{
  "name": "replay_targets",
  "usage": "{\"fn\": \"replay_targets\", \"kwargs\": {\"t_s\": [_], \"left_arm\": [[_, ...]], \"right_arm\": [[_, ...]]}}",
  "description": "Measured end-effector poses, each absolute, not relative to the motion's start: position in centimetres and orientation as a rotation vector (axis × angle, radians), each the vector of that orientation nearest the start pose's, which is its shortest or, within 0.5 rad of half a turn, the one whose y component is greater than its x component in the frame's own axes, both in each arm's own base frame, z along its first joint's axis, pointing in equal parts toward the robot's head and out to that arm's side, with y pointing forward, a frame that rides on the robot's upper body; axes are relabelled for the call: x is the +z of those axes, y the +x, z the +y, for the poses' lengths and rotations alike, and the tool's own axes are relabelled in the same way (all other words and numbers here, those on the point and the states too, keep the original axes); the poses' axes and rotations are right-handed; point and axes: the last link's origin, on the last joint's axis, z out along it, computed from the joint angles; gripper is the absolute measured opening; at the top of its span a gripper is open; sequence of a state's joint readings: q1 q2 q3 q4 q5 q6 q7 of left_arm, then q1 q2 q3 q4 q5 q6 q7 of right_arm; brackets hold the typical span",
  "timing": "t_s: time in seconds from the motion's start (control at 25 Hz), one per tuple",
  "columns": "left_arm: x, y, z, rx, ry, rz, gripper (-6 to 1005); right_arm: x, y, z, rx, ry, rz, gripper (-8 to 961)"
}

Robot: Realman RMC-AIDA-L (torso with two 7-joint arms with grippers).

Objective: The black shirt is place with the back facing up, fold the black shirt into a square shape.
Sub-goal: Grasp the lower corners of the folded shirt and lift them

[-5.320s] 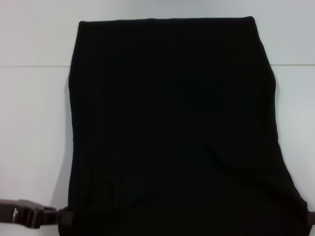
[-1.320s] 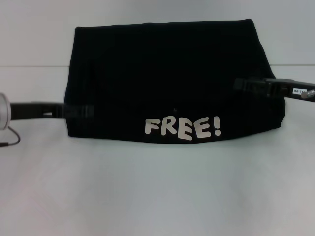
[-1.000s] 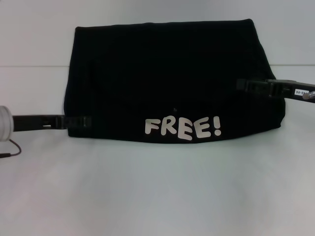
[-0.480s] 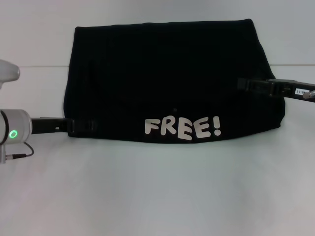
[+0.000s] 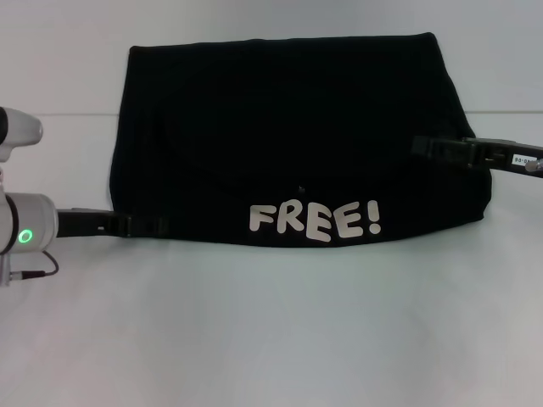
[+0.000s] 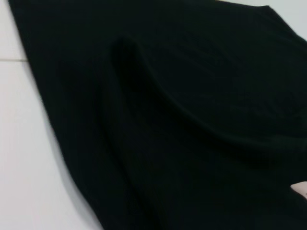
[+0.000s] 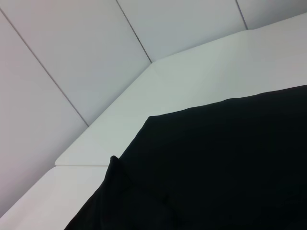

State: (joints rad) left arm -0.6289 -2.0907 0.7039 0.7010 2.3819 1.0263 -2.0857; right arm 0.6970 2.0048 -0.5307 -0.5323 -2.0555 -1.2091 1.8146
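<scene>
The black shirt (image 5: 288,136) lies folded on the white table (image 5: 271,331) as a wide block, with the cream "FREE!" lettering (image 5: 316,221) facing up along its near edge. My left gripper (image 5: 159,225) is low at the shirt's near left corner, against the fabric edge. My right gripper (image 5: 417,147) reaches in from the right and hovers over the shirt's right side. The left wrist view is filled with rumpled shirt fabric (image 6: 182,120), with a bit of lettering (image 6: 301,188) at its edge. The right wrist view shows a shirt corner (image 7: 216,167) on the table.
My left arm's white wrist with a green light (image 5: 25,236) sits at the left edge. A table seam (image 5: 51,114) runs across the back. White wall panels (image 7: 72,57) stand behind the table. Bare table lies in front of the shirt.
Five seconds ago the shirt lay long and plain; now it is folded shorter with the lettering up. Over the last second my left gripper slid nearer along the left edge. The right drifted slightly right.
</scene>
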Motion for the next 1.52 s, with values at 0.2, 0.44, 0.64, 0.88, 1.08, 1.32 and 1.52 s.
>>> {"fn": "replay_targets", "kwargs": {"t_s": [0.2, 0.44, 0.64, 0.88, 1.08, 1.32, 1.52], "left_arm": [[0.7, -30.6, 39.4, -0.208, -2.180, -1.291, 846], [0.6, -30.6, 39.3, -0.187, -2.194, -1.281, 618], [0.5, -30.6, 39.3, -0.184, -2.195, -1.281, 349], [0.5, -30.4, 39.4, -0.186, -2.198, -1.278, 237], [0.8, -30.4, 39.5, -0.184, -2.204, -1.275, 129], [1.4, -29.7, 39.4, -0.180, -2.251, -1.254, -2], [1.5, -29.6, 39.4, -0.176, -2.259, -1.247, -1]], "right_arm": [[3.1, 26.9, 40.9, 0.700, -2.273, 1.187, 681], [3.1, 27.0, 40.8, 0.698, -2.272, 1.189, 680], [3.1, 27.2, 40.7, 0.695, -2.269, 1.192, 680], [3.3, 27.4, 40.6, 0.688, -2.267, 1.192, 679], [3.9, 28.6, 40.5, 0.605, -2.250, 1.232, 678], [5.4, 30.9, 40.4, 0.444, -2.171, 1.374, 677], [5.3, 31.9, 40.2, 0.362, -2.135, 1.412, 676]]}}
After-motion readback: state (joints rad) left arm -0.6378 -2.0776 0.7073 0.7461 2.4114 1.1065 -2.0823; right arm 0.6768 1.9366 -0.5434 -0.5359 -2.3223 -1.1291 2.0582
